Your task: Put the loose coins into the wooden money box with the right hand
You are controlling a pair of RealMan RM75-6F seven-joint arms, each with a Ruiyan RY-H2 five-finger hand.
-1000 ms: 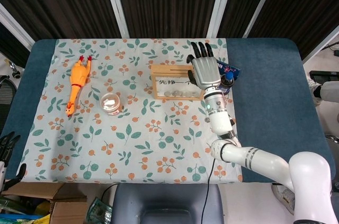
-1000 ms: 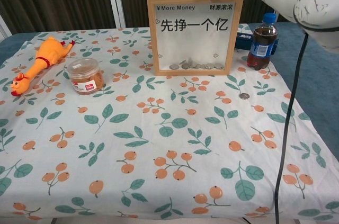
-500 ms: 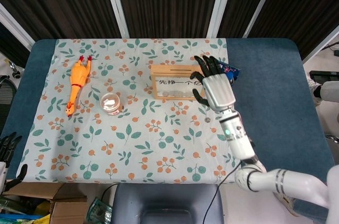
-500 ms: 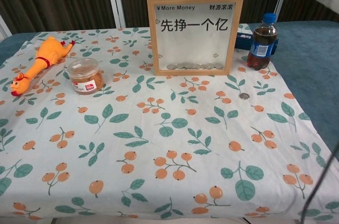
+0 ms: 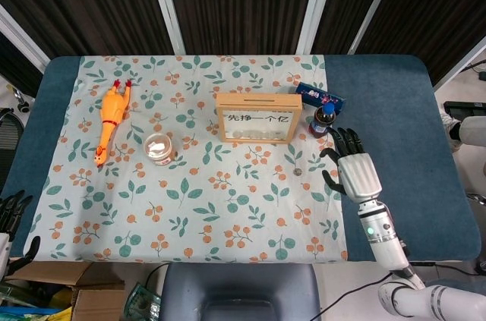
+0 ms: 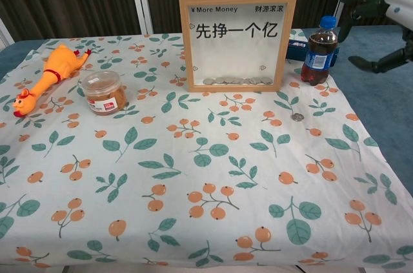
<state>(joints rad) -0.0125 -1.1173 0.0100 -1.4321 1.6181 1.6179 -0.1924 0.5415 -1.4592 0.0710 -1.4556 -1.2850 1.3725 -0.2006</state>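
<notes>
Orange rubber chicken (image 5: 111, 120), leaf-and-berry patterned cloth (image 6: 193, 157), blue-labelled dark bottle (image 6: 317, 52)

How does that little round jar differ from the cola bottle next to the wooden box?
The jar is short and wide with a clear lid and an orange-red label; the cola bottle is taller and narrow with a blue cap and a blue label. The jar stands left of the wooden money box, beside the rubber chicken; the bottle stands to its right. Both stand upright on the tablecloth.

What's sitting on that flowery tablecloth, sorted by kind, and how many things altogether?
Wooden money box: 1
Cola bottle: 1
Snack jar: 1
Rubber chicken: 1
Blue packet: 1
Loose coin: 1
Total: 6
</notes>
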